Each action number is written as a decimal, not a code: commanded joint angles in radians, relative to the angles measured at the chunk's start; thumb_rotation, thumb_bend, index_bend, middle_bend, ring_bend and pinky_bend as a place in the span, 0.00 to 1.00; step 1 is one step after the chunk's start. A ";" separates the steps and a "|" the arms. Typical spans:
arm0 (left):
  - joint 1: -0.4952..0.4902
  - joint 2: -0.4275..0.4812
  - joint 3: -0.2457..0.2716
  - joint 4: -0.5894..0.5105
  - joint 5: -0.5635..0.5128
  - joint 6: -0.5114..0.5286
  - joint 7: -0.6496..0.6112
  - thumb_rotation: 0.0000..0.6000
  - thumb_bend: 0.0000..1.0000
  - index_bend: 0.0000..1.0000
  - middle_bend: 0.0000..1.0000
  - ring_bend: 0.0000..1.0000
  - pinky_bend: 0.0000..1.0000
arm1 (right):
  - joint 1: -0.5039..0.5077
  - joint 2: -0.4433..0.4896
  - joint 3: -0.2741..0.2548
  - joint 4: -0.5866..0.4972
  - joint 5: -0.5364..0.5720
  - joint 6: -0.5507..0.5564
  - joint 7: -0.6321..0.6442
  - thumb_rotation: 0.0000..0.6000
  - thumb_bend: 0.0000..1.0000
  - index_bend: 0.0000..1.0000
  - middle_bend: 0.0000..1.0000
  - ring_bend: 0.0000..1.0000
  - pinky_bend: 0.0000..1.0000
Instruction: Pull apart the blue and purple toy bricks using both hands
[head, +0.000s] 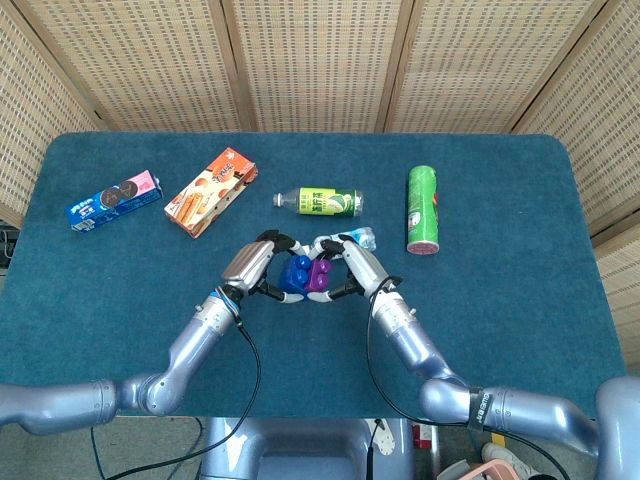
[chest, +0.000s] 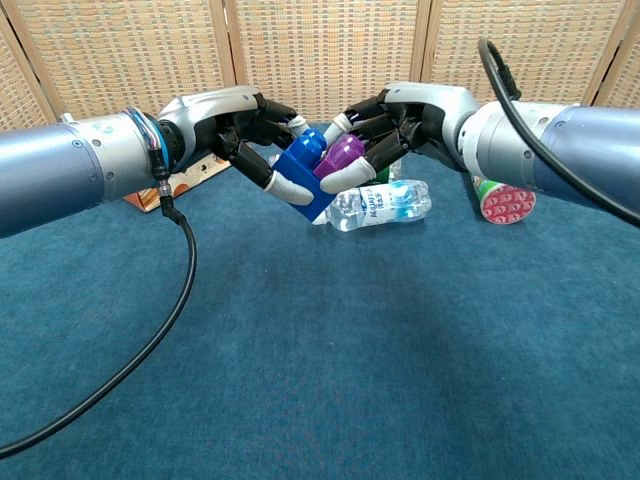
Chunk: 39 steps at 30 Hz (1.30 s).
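joined above the table (chest: 300, 380): blue plastic toy brick (chest: 303, 170) held in the left hand (chest: 225, 125), purple plastic toy brick (chest: 340, 157) in the right hand (chest: 415, 115); fingers (chest: 290, 187) wrapped, seam between them.

head view: looks steeply down from above the robot, taking in the whole dark blue felt-covered table (head: 500, 320) and the woven rattan screen panels (head: 310, 60) behind it.
head view range: far; both arms show from the bottom edge up to the fingers.
chest view: sits well above the table, looking down over it, facing forward toward the same screen panels (chest: 330, 50).
chest view range: close; fingers fill the upper middle.
shared: left hand (head: 252, 266) (chest: 225, 115), right hand (head: 358, 264) (chest: 415, 110), joined blue and purple plastic toy bricks (head: 304, 275) (chest: 318, 166) between the fingertips, clear plastic water bottle (chest: 380, 204) just behind the fingers.
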 joint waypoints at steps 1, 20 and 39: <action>0.007 0.011 0.009 0.010 -0.001 0.014 0.012 1.00 0.14 0.55 0.53 0.19 0.05 | -0.006 0.022 0.006 -0.007 0.003 -0.002 0.007 1.00 0.17 0.58 0.57 0.36 0.01; 0.076 0.143 0.067 0.106 0.075 0.017 -0.010 1.00 0.15 0.55 0.53 0.19 0.05 | -0.054 0.160 -0.060 0.054 -0.034 -0.021 -0.020 1.00 0.17 0.58 0.57 0.36 0.01; 0.136 0.304 0.146 0.132 0.104 0.013 0.105 1.00 0.00 0.00 0.00 0.00 0.00 | -0.088 0.256 -0.249 0.126 -0.233 0.048 -0.296 1.00 0.00 0.00 0.00 0.00 0.00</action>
